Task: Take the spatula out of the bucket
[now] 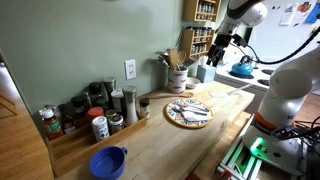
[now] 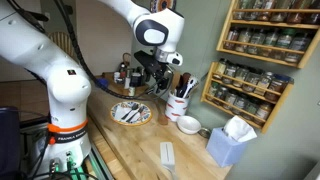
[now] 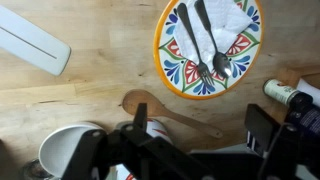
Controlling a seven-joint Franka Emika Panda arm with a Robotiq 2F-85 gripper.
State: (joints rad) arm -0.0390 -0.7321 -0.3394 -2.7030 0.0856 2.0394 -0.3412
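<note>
Wooden counter (image 1: pixel 160 140), green wall (image 1: pixel 80 40) behind

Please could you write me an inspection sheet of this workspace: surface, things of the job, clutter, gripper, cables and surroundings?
Surface: wooden countertop; no spill seen.
Job's things: whitish bucket near the wall, with several utensil handles standing in it; white spatula lying on the counter.
Clutter: patterned plate with a fork and a spoon on it; wooden spoon lying on the wood; blue bowl; spice jars; white bowl; blue tissue box.
Grippers: gripper in the air near the bucket, not touching it; jaws seem apart, holding nothing.
Cables: dark cable hanging by the arm.
Surroundings: green wall with an outlet; spice rack.
</note>
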